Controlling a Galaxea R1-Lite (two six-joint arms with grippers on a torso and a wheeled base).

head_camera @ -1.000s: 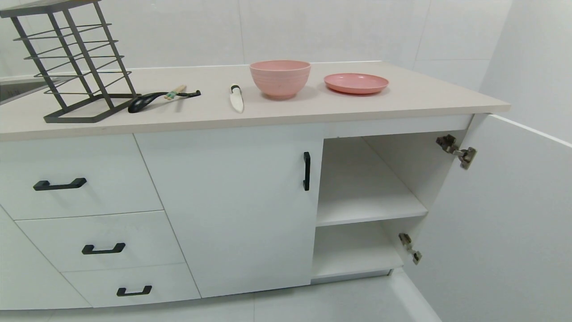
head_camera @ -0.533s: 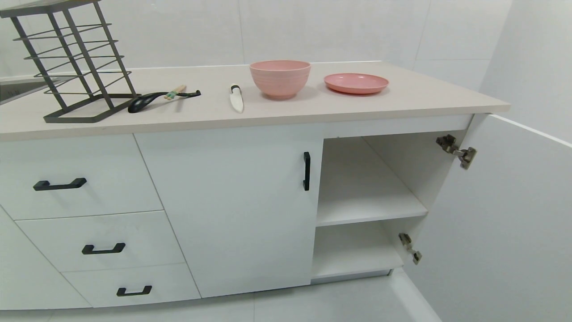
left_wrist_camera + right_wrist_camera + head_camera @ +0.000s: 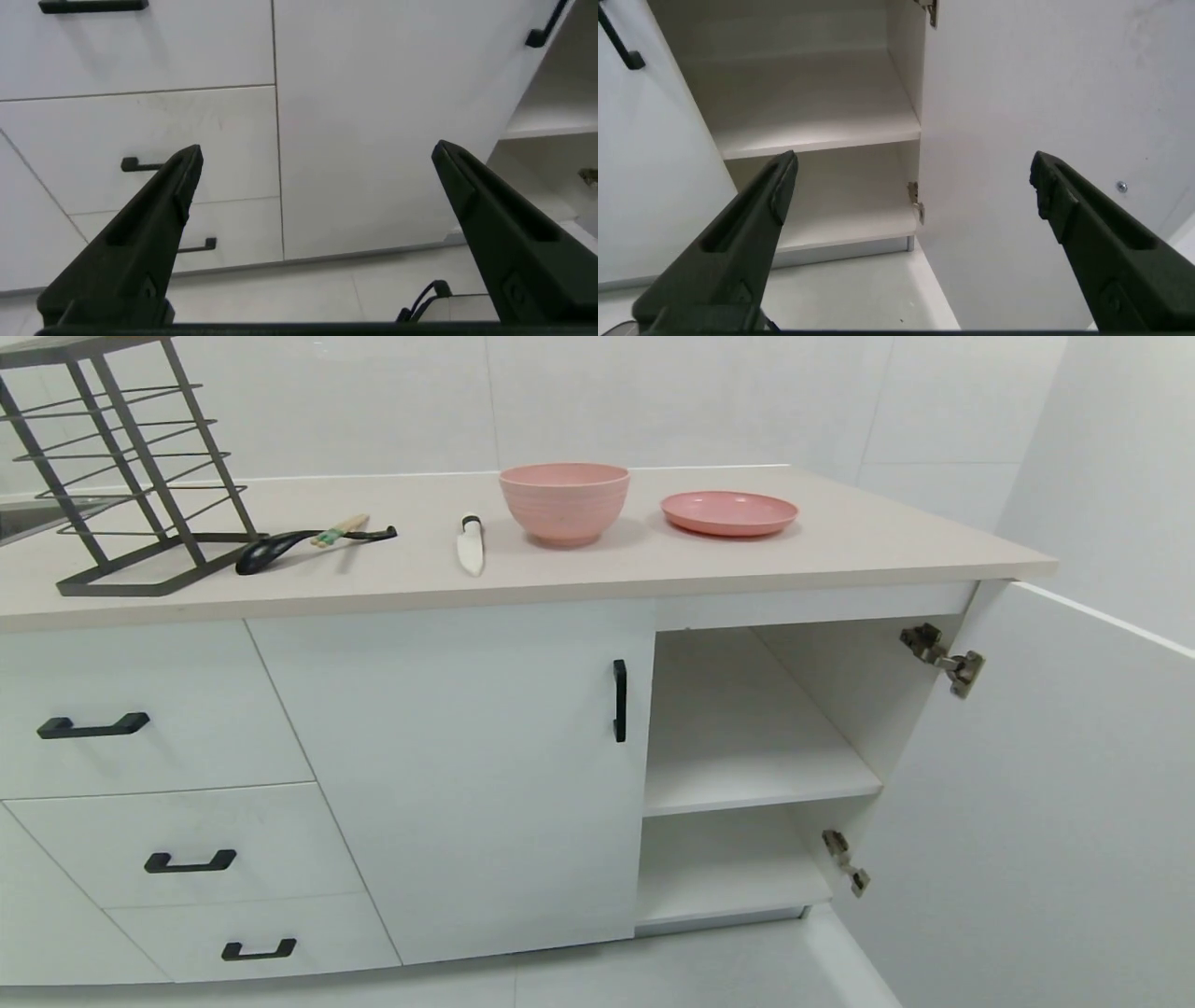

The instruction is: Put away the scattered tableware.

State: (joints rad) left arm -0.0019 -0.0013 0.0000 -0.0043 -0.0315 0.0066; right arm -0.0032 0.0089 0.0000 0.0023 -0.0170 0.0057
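Observation:
On the beige countertop (image 3: 840,546) stand a pink bowl (image 3: 564,502) and, to its right, a flat pink plate (image 3: 729,512). Left of the bowl lies a white knife with a black handle (image 3: 470,543). Further left a black spoon (image 3: 280,545) and wooden chopsticks (image 3: 338,530) lie together. My left gripper (image 3: 318,163) is open, low in front of the white drawers (image 3: 140,121). My right gripper (image 3: 913,168) is open too, facing the open cupboard's shelves (image 3: 817,126). Both hold nothing.
A dark wire rack (image 3: 121,467) stands at the counter's left end beside a sink (image 3: 37,518). The right cupboard door (image 3: 1055,803) is swung wide open; two bare shelves (image 3: 747,756) show inside. The left door with a black handle (image 3: 619,700) is closed.
The whole head picture has shifted slightly left, so the camera moved. The tableware on the counter has not moved.

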